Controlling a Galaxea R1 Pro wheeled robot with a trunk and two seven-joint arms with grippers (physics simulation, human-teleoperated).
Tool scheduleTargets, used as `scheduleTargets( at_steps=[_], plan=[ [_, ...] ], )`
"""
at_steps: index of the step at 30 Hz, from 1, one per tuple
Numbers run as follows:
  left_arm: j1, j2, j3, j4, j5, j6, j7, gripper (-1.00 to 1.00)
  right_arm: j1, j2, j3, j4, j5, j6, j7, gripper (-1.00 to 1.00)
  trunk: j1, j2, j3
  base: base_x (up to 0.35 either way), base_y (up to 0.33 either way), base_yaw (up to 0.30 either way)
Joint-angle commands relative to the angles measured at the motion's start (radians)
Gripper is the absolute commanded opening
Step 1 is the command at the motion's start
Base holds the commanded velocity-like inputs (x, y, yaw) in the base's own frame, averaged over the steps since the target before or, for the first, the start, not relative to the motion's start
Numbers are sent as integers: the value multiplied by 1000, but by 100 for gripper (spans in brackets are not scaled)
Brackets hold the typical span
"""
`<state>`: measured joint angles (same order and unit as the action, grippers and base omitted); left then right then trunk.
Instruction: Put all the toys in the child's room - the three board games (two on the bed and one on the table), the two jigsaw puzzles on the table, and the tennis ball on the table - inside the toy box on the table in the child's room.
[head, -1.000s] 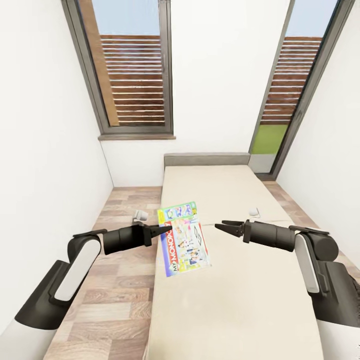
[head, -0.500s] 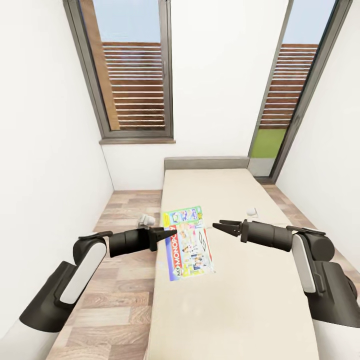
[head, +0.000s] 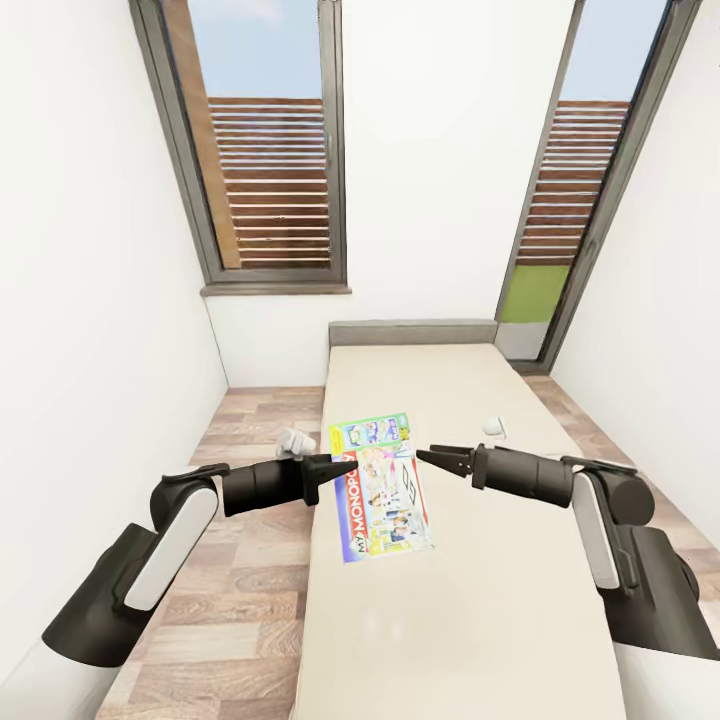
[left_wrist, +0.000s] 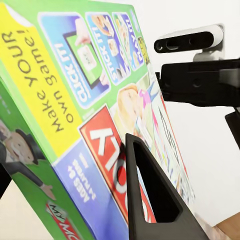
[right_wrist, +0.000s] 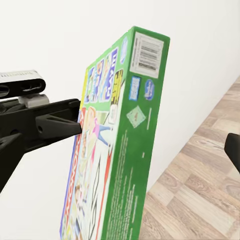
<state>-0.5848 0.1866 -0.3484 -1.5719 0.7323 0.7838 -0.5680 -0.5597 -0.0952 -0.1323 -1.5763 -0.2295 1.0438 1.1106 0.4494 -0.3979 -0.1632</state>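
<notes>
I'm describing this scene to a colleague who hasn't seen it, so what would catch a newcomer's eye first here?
The brightly coloured Monopoly board game box held above the beige bed, near its left edge, stands out most. The left gripper holds the box's left edge, while the right gripper points at it from the other side. Behind, two tall dark-framed windows flank the white wall.

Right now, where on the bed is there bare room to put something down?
The bed is bare between the game box and the headboard, and across its whole near part. It is crowded only around the box, between the left claw and the right claw.
</notes>
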Motion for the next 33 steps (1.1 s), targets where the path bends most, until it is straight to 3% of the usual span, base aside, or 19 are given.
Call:
scheduleTargets(
  at_steps=[1, 21, 33],
  plan=[
    [-1, 1, -1, 0, 5, 6, 2, -100, -1, 0, -1, 0, 2, 3, 5, 100, 1, -2, -1, 0, 0, 0],
    [24, 8, -3, 1, -4, -48, 4, -100, 35, 7, 1, 20, 2, 3, 2, 100, 1, -2, 4, 13, 0, 0],
    [29, 8, -21, 1, -68, -52, -8, -100, 39, -1, 8, 21, 3, 3, 2, 100, 1, -2, 4, 1, 0, 0]
  ],
)
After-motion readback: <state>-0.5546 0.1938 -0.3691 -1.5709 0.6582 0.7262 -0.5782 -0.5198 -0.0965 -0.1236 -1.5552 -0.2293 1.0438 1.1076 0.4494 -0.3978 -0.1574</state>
